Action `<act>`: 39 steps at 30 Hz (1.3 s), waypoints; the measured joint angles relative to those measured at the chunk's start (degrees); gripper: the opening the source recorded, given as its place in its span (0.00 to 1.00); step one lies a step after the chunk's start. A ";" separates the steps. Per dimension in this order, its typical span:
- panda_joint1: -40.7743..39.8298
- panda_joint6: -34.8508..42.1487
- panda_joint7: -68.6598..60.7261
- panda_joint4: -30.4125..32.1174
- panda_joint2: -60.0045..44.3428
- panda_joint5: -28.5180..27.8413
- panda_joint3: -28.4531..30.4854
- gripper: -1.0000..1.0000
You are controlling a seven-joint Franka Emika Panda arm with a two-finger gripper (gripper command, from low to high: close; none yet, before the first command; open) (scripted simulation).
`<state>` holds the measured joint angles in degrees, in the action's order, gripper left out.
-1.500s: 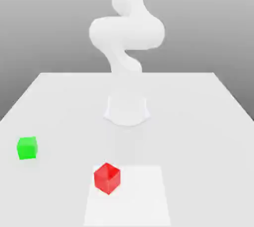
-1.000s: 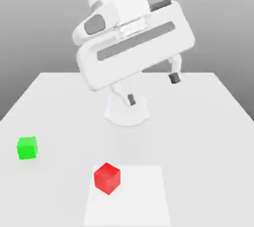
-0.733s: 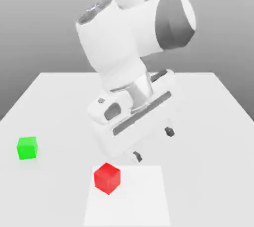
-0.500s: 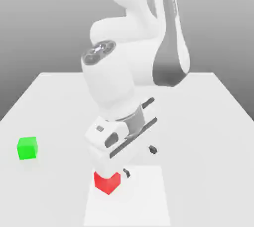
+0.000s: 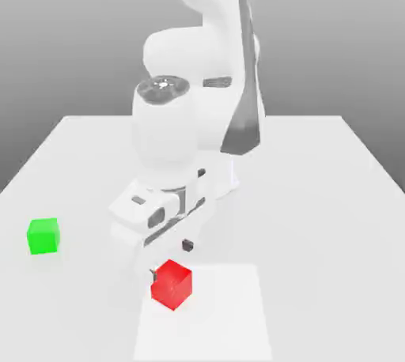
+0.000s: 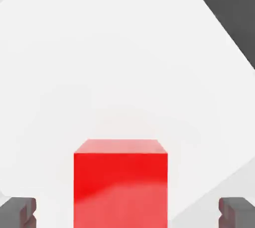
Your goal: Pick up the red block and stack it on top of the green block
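Hovering low over the red block (image 5: 172, 284), gripper (image 5: 169, 260) has its fingers spread wide, one dark fingertip (image 5: 187, 246) behind the cube and the other at its near-left top edge, neither visibly touching it. Hand view confirms: red block (image 6: 121, 184) sits between the two pads (image 6: 18, 211), clear gaps on both sides. Block rests on the table (image 5: 316, 194), on the paler square patch (image 5: 229, 321). Green block (image 5: 43, 236) sits well apart toward the exterior view's left, untouched.
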<state>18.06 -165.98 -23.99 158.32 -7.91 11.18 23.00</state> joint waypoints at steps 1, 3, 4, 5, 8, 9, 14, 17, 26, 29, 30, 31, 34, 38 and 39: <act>-1.16 -0.98 -1.56 -0.26 -1.36 2.12 -1.64 0.50; -4.05 -2.96 -4.71 -0.82 -4.17 6.34 -5.47 0.50; -5.84 -3.98 -6.20 -1.11 -5.60 8.30 -7.66 0.50; -7.19 -4.74 -7.30 -1.33 -6.68 9.74 -9.30 0.00; -7.19 -4.68 -7.29 -1.33 -6.68 9.73 -9.30 0.00; -7.20 -4.63 -7.28 -1.33 -6.67 9.72 -9.30 0.00; -5.11 -3.20 -4.78 -0.87 -4.55 6.43 -6.54 0.00; -2.98 -0.40 0.25 -0.07 -0.46 -0.41 -2.88 0.00; -5.02 7.93 4.31 0.97 9.66 -13.54 4.72 0.00; -13.43 10.18 -1.12 0.37 11.94 -16.55 9.26 0.00; -15.15 10.85 -2.99 0.19 12.57 -17.45 10.63 0.00; -16.73 11.44 -4.95 0.02 13.15 -18.26 12.12 0.00; -21.59 12.99 -10.94 -0.44 14.54 -20.58 17.15 0.00; -26.99 14.16 -17.81 -0.99 15.13 -22.58 23.20 0.00; -27.26 14.06 -18.43 -1.16 14.78 -22.46 23.69 0.00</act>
<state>-9.20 -151.92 -42.42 157.16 6.87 -11.28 46.69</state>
